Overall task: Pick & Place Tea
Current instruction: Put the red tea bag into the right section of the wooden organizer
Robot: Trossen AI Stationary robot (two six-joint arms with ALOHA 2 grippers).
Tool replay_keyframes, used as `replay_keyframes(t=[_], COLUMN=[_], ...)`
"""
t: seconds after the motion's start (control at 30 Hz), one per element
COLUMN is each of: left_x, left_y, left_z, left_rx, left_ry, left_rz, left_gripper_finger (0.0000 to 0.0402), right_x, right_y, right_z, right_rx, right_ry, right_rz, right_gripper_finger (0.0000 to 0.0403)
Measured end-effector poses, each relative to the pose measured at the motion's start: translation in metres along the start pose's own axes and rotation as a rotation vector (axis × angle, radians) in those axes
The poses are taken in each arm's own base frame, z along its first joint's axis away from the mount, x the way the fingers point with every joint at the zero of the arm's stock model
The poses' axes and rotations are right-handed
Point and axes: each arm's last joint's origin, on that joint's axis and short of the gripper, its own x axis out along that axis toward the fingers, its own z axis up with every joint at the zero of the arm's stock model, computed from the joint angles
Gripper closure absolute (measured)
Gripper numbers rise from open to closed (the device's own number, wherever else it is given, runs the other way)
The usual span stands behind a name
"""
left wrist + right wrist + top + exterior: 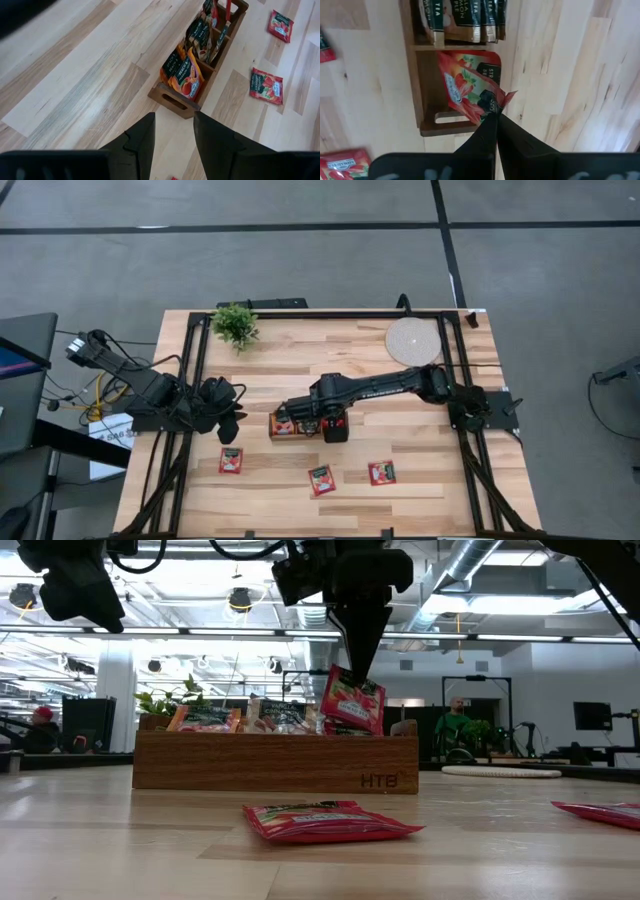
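The wooden table [300, 350] is carrying a long wooden tray [275, 762] near its middle, with a small potted plant [236, 325] and a round cork mat [413, 341] along the far edge. The right gripper [494, 116] is hanging over the tray's right end compartment, fingers clenched on a corner of a red tea sachet [470, 87] tilted above it. The left gripper [174, 132] is waiting at the table's left, fingers partly parted, grasping nothing. Three loose red sachets [322, 479] are lying flat near the front edge.
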Motion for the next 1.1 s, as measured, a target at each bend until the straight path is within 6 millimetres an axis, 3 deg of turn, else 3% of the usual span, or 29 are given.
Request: replay_keyframes(t=[0.6, 0.87, 1.1], left_x=[0.0, 0.0, 0.0], left_y=[0.0, 0.0, 0.0], left_z=[0.0, 0.0, 0.0], left_rx=[0.0, 0.0, 0.003], left_ry=[0.006, 0.006, 0.002], left_rz=[-0.004, -0.004, -0.001], left_gripper_finger=[0.0276, 0.0276, 0.0276], right_x=[0.0, 0.028, 0.03], right_y=[0.004, 0.009, 0.011], right_z=[0.0, -0.007, -0.008], right_rx=[0.029, 0.013, 0.008], right_ry=[0.004, 0.123, 0.13], right_rz=[0.029, 0.047, 0.04], right_gripper_finger=[0.0403, 0.0403, 0.0403])
